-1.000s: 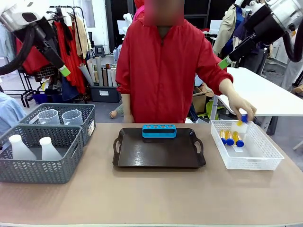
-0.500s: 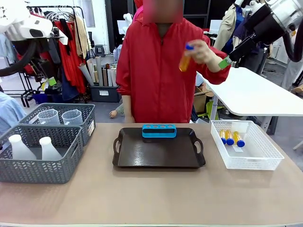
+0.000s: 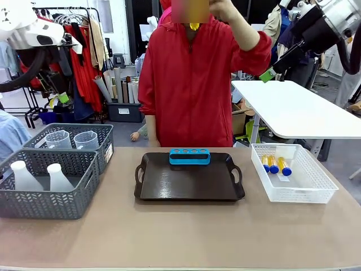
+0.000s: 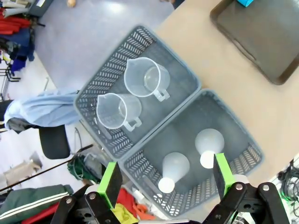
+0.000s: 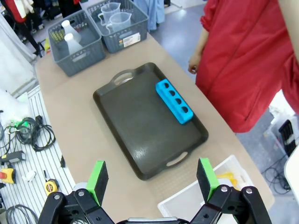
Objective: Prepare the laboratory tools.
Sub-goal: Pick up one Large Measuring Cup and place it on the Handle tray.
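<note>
While a person's hand (image 3: 223, 10) holds one tube (image 3: 194, 25) up high, we note:
Left gripper (image 4: 166, 161): spread wide, empty, above two flasks (image 4: 209, 140) in a grey basket (image 4: 247, 158).
Right gripper (image 5: 151, 163): spread, empty, to the right of the tray (image 5: 140, 130).
Other tubes (image 3: 273, 164): three lie in the white basket (image 3: 293, 199).
Beakers (image 4: 145, 78): in the neighbouring basket.

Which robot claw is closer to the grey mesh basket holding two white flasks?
Left. The left gripper hangs right above that grey mesh basket; the right gripper hovers far off, past the dark brown handled tray.
</note>
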`<state>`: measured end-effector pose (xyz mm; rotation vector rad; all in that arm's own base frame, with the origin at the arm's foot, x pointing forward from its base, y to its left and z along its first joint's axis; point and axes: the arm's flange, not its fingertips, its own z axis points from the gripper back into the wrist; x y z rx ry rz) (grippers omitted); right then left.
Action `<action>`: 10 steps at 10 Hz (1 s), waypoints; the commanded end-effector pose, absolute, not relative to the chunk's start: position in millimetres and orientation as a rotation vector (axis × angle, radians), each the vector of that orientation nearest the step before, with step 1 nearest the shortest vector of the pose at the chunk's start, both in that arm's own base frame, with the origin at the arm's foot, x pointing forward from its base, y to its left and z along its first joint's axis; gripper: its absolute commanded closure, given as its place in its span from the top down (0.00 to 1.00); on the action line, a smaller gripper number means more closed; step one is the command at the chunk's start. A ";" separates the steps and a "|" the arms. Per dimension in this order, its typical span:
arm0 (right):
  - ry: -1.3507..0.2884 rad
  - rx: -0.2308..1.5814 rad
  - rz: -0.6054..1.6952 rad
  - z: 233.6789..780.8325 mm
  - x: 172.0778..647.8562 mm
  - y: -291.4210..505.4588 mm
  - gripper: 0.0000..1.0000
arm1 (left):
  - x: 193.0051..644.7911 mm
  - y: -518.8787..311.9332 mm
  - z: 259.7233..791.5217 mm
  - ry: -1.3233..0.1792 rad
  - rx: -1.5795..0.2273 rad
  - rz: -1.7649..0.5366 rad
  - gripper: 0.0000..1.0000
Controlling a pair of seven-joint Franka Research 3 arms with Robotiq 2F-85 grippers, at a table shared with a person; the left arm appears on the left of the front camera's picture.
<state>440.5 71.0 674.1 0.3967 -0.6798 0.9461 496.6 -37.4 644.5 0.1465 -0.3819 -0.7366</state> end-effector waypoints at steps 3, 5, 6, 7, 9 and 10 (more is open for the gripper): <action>-0.681 0.400 0.953 674.5 440.8 70.8 1.00 | 521.9 -25.3 614.8 -0.268 0.232 -0.653 1.00; -0.681 0.400 0.953 674.5 440.8 70.8 1.00 | 535.8 -10.3 574.8 -0.147 0.219 -0.483 1.00; -0.681 0.400 0.953 674.5 440.8 70.8 1.00 | 542.9 0.2 550.3 -0.132 0.219 -0.421 1.00; -0.681 0.400 0.953 674.5 440.8 70.8 1.00 | 553.4 19.9 528.1 -0.103 0.215 -0.337 1.00; -0.681 0.400 0.953 674.5 440.8 70.8 1.00 | 571.4 51.4 502.3 -0.094 0.145 -0.223 1.00; -0.681 0.400 0.953 674.5 440.8 70.8 1.00 | 578.9 61.5 495.4 -0.121 0.116 -0.198 1.00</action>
